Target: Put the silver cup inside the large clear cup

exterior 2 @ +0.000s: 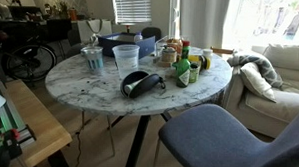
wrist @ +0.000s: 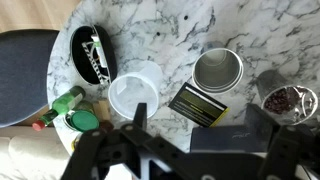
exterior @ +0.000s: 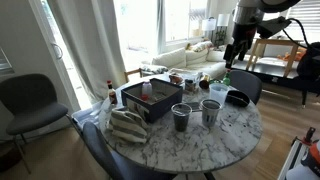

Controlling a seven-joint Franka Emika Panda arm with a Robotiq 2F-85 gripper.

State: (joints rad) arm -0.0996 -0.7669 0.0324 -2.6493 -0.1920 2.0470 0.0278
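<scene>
The silver cup [wrist: 218, 72] stands upright and empty on the marble table, also seen in an exterior view [exterior: 210, 111]. The large clear cup [wrist: 135, 95] stands upright just beside it, near the black glasses case, and shows in both exterior views [exterior: 217, 92] [exterior 2: 126, 60]. My gripper [wrist: 200, 130] is open and empty. It hangs high above the table [exterior: 232, 55], roughly over the gap between the two cups. It touches nothing.
A darker tumbler [wrist: 287, 100] with dark contents [exterior: 181, 117] stands beyond the silver cup. A black glasses case [wrist: 92, 55] sits by the clear cup. A black-and-yellow card [wrist: 195, 103] lies between the cups. Green bottles [wrist: 75, 112] and a dark box [exterior: 150, 100] crowd the table. Chairs surround it.
</scene>
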